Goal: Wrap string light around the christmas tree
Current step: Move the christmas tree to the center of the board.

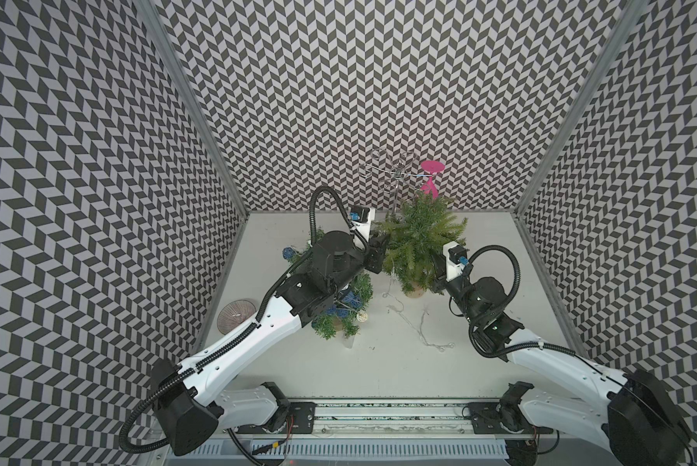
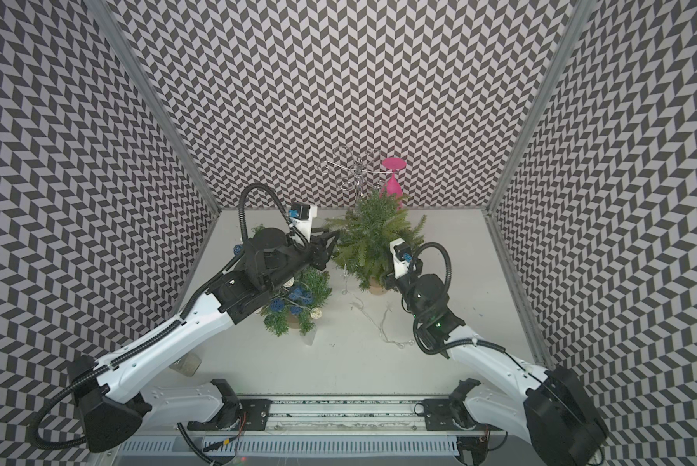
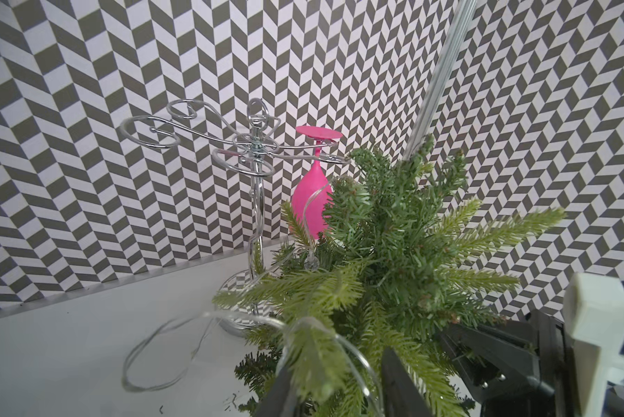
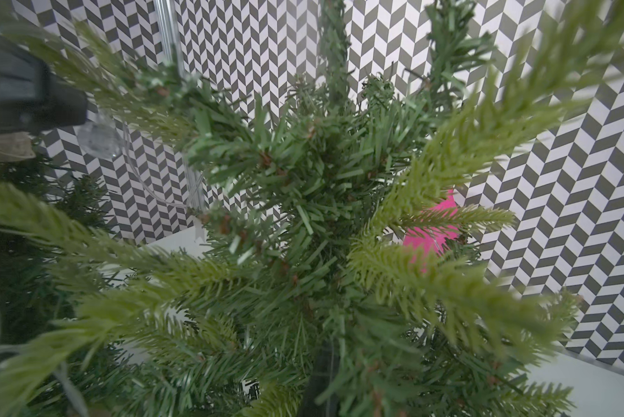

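String light (image 1: 421, 329), thin clear wire with tiny bulbs: loops over left branches of small green artificial christmas tree (image 1: 417, 242) at far centre, trails onto white table (image 1: 399, 371). Left gripper (image 3: 337, 364): parted astride a branch. Right gripper (image 1: 438, 271): closed in right foliage, grasp unseen.

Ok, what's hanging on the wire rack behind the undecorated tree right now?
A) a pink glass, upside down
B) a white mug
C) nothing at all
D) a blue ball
A: the pink glass hangs bowl-down from an arm of the wire rack, just behind the tree.
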Robot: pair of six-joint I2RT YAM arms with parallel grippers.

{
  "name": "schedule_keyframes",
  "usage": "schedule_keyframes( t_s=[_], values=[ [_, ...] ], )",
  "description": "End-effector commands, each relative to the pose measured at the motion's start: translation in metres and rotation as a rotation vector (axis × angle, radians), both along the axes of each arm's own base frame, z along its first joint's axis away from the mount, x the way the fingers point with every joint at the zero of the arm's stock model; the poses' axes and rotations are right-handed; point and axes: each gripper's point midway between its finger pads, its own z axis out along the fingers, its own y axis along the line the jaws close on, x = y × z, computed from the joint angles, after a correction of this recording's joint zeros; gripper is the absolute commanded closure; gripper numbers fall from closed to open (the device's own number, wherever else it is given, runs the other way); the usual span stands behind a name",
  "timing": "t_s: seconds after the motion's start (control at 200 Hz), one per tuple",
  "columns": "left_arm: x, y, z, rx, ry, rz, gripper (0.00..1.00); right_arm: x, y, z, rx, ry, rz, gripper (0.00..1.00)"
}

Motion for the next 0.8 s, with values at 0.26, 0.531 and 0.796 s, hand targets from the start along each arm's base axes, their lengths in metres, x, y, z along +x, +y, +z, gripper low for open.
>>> schedule_keyframes(
  t_s=[0.26,0.531,0.796],
  values=[
    [-0.018,0.025,0.033,-0.076,-0.081,0.027,0.82,-0.005,-0.005,0.025,0.054,-0.061,0.003,1.0],
    [-0.019,0.025,0.028,-0.072,-0.06,0.002,0.61,-0.007,-0.012,0.025,0.073,-0.064,-0.022,0.96],
    [-0.029,0.002,0.051,-0.106,-0.097,-0.122,0.01,-0.006,-0.008,0.026,0.083,-0.038,-0.004,0.72]
  ],
)
